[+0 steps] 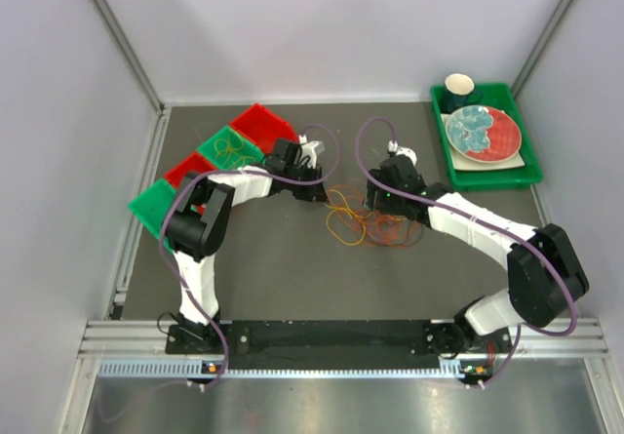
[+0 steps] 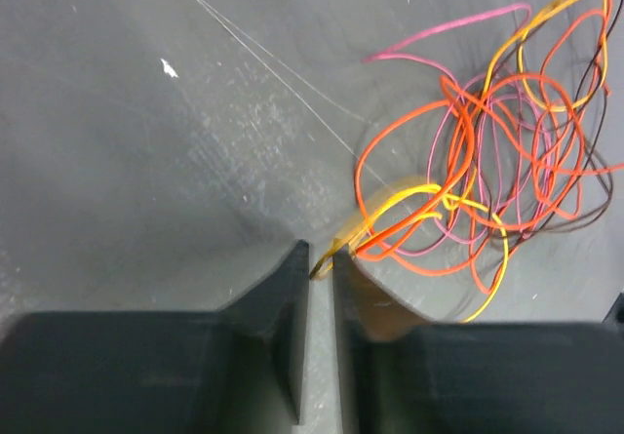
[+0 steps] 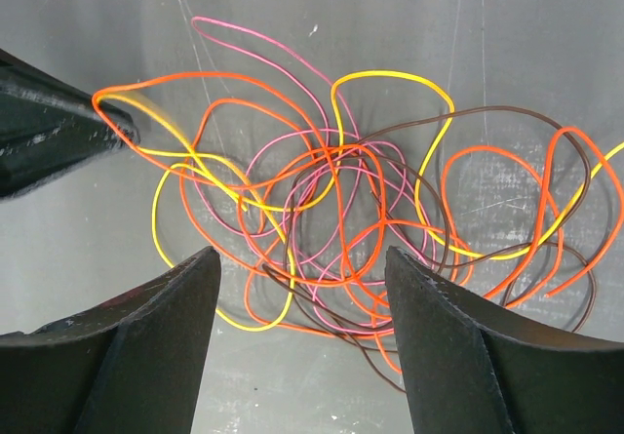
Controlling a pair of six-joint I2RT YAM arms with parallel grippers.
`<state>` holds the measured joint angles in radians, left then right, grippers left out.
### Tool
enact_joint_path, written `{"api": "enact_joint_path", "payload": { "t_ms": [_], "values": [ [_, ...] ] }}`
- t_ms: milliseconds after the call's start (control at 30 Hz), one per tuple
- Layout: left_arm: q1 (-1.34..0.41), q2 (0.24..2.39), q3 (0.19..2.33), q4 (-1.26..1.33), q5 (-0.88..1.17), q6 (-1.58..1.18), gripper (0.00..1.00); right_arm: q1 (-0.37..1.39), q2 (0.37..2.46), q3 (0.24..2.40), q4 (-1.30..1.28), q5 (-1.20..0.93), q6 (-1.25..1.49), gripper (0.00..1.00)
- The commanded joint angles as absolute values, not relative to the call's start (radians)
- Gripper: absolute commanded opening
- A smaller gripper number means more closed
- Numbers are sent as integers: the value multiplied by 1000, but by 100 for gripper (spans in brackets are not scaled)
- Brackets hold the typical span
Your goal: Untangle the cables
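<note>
**A:** How did the left claw (image 2: 320,254) stand?

**B:** Its black jaws stood almost together at the lower middle of the left wrist frame, with only a slit between them. A yellow strand and an orange strand of the thin, looping yellow, orange, pink and dark brown cables (image 2: 497,141) ran into that slit and were pinched at the tips.

**A:** And the rest of the tangle?

**B:** It spread from the tips to the upper right of that frame, lying on the dark grey tabletop (image 2: 146,161).

**A:** What about the right claw (image 3: 300,258)?

**B:** It was wide open and gripped nothing. Its fingers (image 3: 156,346) sat at the lower left and lower right of the right wrist frame, and the heap filled the middle between and beyond them. At the upper left, one orange and yellow loop reached to the other claw's tip.

**A:** And from above?

**B:** The cables lay at the centre, between the two claws. A row of red and green plastic bins (image 1: 255,122) sat at the upper left. A green plastic tray (image 1: 487,178) at the upper right held a red and blue plate (image 1: 497,137) and a dark cup (image 1: 458,88).
</note>
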<state>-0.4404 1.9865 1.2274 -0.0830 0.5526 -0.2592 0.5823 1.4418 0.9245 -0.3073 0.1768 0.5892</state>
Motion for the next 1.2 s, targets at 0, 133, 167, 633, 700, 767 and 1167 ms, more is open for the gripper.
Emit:
{"api": "enact_joint_path", "payload": {
  "t_ms": [0,133,167,633,700,767,1167],
  "values": [
    [-443,1991,1266,-26,555,-278,2,594,1433,937,-291,169,609,68],
    [-442,1919,1240,-28,493,-301,0,594,1437,939,-282,147,611,67],
    [-440,1898,1223,-40,474,-304,0,594,1439,942,-279,135,609,67],
    [-399,1643,1066,-84,397,-414,0,607,1660,1189,-284,67,586,68],
    [-399,1643,1065,-97,397,-411,0,612,1704,1241,-305,84,540,67],
    [-399,1641,1065,-109,394,-408,0,614,1732,1281,-321,130,506,66],
    [-399,1652,1084,-127,403,-400,0,614,1844,1321,-266,114,313,55]
  ]
}}
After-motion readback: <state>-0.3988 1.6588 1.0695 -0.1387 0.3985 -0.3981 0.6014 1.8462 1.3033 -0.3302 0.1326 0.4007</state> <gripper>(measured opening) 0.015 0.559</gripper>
